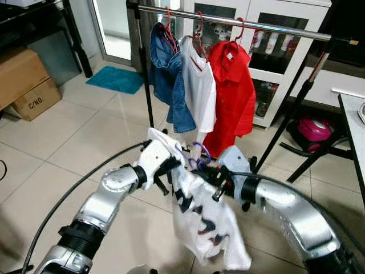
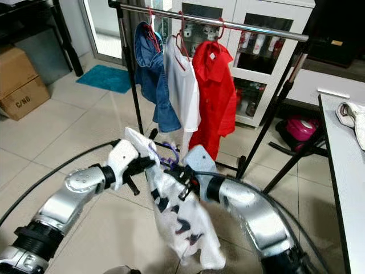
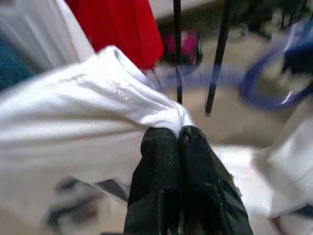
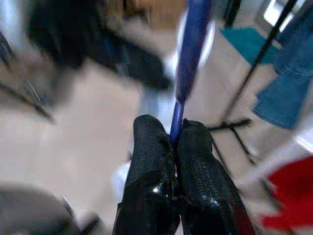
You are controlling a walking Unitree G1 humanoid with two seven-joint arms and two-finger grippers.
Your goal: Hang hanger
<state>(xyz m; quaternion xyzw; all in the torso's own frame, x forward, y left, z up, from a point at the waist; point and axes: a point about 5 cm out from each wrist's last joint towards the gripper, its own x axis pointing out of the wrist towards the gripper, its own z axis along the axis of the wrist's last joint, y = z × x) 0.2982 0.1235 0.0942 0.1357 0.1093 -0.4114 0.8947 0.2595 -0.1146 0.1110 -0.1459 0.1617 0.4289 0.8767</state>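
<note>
A white shirt (image 1: 205, 225) with dark and red print hangs on a purple hanger (image 1: 199, 158) that I hold in front of me. My left gripper (image 3: 177, 133) is shut on the shirt's shoulder fabric (image 3: 98, 107). The right gripper (image 4: 175, 131) is shut on the purple hanger's shaft (image 4: 190, 54). Ahead stands a clothes rack with a silver rail (image 1: 268, 27). On it hang a denim shirt (image 1: 168, 80), a white shirt (image 1: 198, 85) and a red shirt (image 1: 232, 91), each on a red hanger.
The rack's black legs (image 1: 296, 108) spread over the tiled floor. A table edge (image 1: 353, 131) is at the right, a pink appliance (image 1: 312, 130) under it. Cardboard boxes (image 1: 25, 80) sit at the left, a teal mat (image 1: 117, 79) beyond. A white cabinet (image 1: 279, 51) stands behind the rack.
</note>
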